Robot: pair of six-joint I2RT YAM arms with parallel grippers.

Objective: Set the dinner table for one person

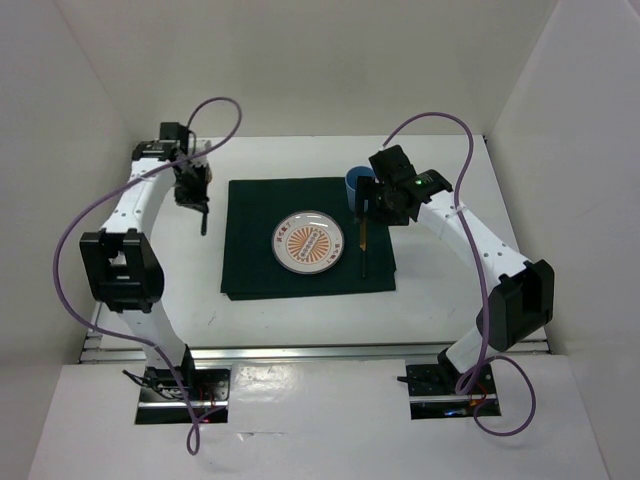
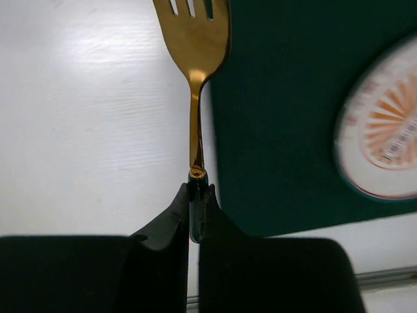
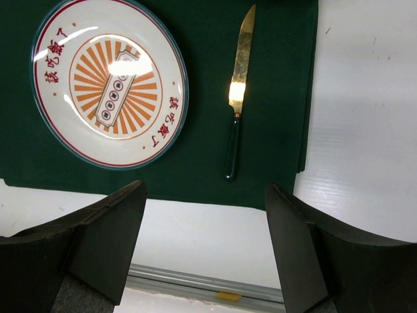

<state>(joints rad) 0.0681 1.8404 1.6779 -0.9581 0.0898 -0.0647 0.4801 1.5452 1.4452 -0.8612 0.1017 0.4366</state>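
Observation:
The white dinner table carries a dark green placemat with a patterned plate at its middle. My left gripper is shut on the dark handle of a gold fork, held over the table just left of the placemat's edge. A gold knife with a dark handle lies on the placemat right of the plate. My right gripper is open and empty above the knife's area.
A blue cup stands at the placemat's far right corner, close to my right gripper. Silver rails run along the table's near edge. White walls enclose the table on three sides.

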